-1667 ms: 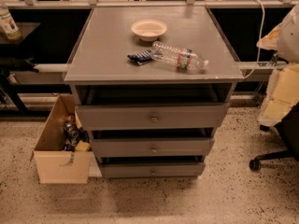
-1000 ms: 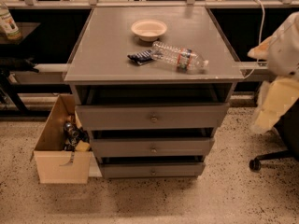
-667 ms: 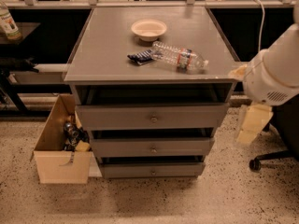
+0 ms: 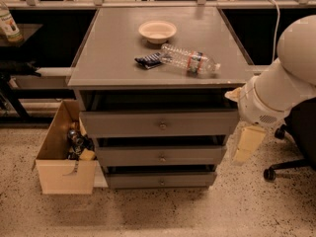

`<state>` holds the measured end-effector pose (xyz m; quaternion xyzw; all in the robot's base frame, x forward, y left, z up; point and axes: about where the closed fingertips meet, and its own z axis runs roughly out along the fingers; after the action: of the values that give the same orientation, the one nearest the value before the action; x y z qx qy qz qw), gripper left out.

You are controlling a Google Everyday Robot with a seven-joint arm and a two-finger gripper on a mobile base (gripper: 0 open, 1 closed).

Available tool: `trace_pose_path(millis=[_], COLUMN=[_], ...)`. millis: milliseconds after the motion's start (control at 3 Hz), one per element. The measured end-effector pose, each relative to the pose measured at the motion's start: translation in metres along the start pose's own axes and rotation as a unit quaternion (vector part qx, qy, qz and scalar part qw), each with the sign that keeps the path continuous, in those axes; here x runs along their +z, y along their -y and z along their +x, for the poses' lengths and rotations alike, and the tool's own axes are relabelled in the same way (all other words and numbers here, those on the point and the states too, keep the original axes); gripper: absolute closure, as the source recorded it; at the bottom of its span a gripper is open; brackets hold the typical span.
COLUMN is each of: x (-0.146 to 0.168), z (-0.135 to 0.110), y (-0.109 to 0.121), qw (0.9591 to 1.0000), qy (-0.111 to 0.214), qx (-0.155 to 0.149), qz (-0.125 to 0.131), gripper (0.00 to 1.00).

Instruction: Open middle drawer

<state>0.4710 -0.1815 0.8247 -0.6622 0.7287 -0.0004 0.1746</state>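
The grey wooden middle drawer with one small round metal knob lies between two other grey drawer fronts, under the grey surface. The cream-coloured pincer hangs just right of it, not touching; it is wide open.

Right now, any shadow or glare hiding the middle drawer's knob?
Camera view: no glare; the middle drawer front is evenly lit and its knob shows. Same view: dark shadow fills the gaps above each drawer front. The gripper hangs right of the cabinet, casting nothing on that front.
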Motion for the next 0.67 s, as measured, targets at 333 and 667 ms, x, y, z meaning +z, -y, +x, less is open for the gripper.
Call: trace_pose_path(millis=[333, 667], x=[0.038, 0.113], z=[0.004, 0.016], y=[-0.006, -0.025], qw=[0.9997, 0.9977], qy=[0.014, 0.030], qx=[-0.011, -0.031], qz=[-0.019, -0.051], gripper=[0.00, 0.00])
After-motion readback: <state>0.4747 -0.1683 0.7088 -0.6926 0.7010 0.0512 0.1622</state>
